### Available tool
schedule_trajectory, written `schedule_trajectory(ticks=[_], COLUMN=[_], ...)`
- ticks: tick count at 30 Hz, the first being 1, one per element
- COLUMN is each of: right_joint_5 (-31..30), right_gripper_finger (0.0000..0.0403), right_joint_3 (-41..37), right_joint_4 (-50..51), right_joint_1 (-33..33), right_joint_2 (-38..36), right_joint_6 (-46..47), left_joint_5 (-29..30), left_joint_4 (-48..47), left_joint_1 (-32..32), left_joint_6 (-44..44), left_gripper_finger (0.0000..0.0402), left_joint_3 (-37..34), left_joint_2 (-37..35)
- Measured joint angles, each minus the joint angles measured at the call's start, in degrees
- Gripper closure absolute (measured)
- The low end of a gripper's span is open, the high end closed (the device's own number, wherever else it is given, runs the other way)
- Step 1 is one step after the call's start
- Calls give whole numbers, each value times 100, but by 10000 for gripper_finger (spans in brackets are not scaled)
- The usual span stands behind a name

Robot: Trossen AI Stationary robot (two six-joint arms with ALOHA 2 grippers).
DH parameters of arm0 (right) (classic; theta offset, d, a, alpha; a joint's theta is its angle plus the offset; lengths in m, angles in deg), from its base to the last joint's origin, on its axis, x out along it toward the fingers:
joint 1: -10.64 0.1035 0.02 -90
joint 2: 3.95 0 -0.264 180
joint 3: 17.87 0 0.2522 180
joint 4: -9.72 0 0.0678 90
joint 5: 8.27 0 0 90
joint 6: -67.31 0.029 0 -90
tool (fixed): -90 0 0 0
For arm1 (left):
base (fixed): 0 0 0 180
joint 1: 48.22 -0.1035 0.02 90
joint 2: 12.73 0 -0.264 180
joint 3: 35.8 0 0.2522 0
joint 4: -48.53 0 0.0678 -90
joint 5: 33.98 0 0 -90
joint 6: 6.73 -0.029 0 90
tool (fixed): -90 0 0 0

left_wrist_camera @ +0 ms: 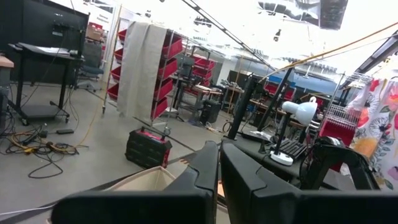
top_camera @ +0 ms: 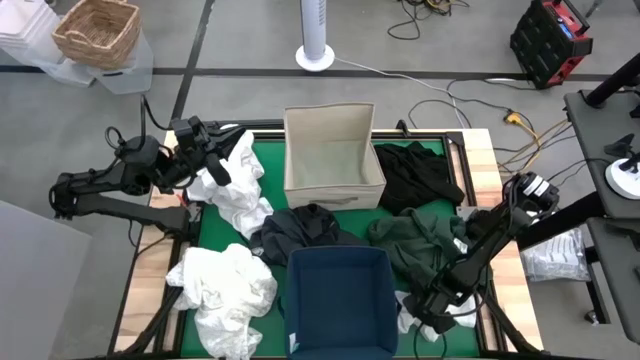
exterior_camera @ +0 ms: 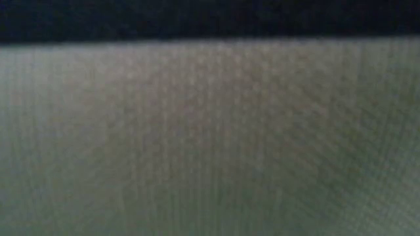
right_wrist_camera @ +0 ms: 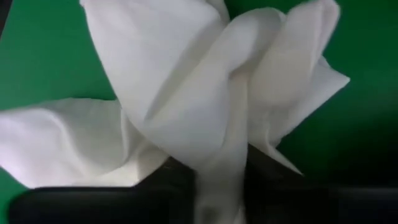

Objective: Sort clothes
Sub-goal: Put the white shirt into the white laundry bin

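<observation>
My right gripper is low at the table's near right, beside the navy bin, and closing on a small white garment. My left gripper is shut and points level toward the beige box, over another white garment at the far left. A third white garment lies crumpled at the near left. One black garment lies between box and bin, and another right of the box. A dark green garment is spread right of the bin. My right gripper has a gathered fold of the small white garment between its two fingers, coming from above and pointing down. The cloth bunches up toward the fingers while its outer parts lie on the green mat. My left gripper: I cannot tell whether it touches the white garment below it.
The beige fabric box stands open at the far middle, and the navy fabric bin at the near middle. The green mat shows between garments. A close fabric surface fills the low view. A wicker basket sits on plastic bins beyond the table.
</observation>
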Motion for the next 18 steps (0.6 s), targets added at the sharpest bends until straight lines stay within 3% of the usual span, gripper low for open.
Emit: schedule_trajectory(ticks=[3,10,18], right_joint_5=[244,554,306], right_gripper_finger=[379,385,386], right_joint_3=[0,233,1357], right_joint_4=[60,853,2965], right_joint_1=[-2,63,-17], right_joint_2=[-48,-666,-1818], right_joint_6=[-2,452,953], left_joint_5=[0,2,2], left_joint_4=[0,-2,-4], left_joint_1=[0,0,0], left_joint_6=[0,0,0], left_gripper_finger=[402,402,402], left_joint_3=[0,0,0], left_joint_2=[0,0,4])
